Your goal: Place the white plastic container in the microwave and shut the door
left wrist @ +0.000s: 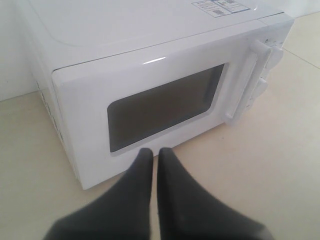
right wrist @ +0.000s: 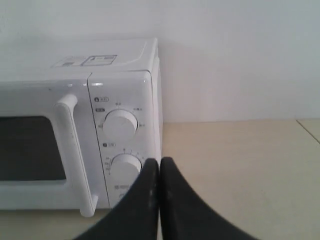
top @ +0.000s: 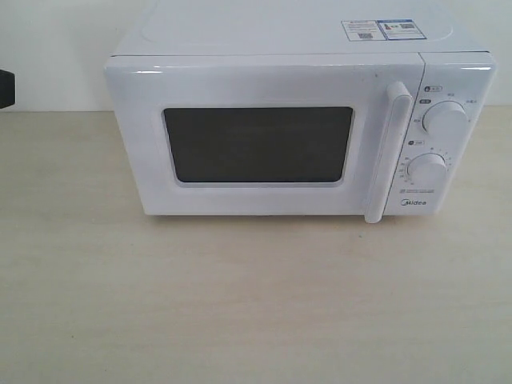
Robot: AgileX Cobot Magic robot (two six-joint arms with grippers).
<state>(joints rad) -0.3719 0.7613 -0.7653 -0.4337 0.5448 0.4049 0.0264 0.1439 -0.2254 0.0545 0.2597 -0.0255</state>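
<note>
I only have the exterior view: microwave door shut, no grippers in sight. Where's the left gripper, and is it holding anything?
Observer: The left gripper is shut and holds nothing. It is facing the door.
Operator: And the right one?
Observer: The right gripper is shut too, with nothing in it, facing the lower dial.
Operator: Can you see the container anywhere?
Observer: No, neither wrist view shows it.

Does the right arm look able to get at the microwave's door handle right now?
Probably yes: the right gripper sits in front of the dials, beside the handle, with nothing between them. Its jaws are shut, so they must open first.
</note>
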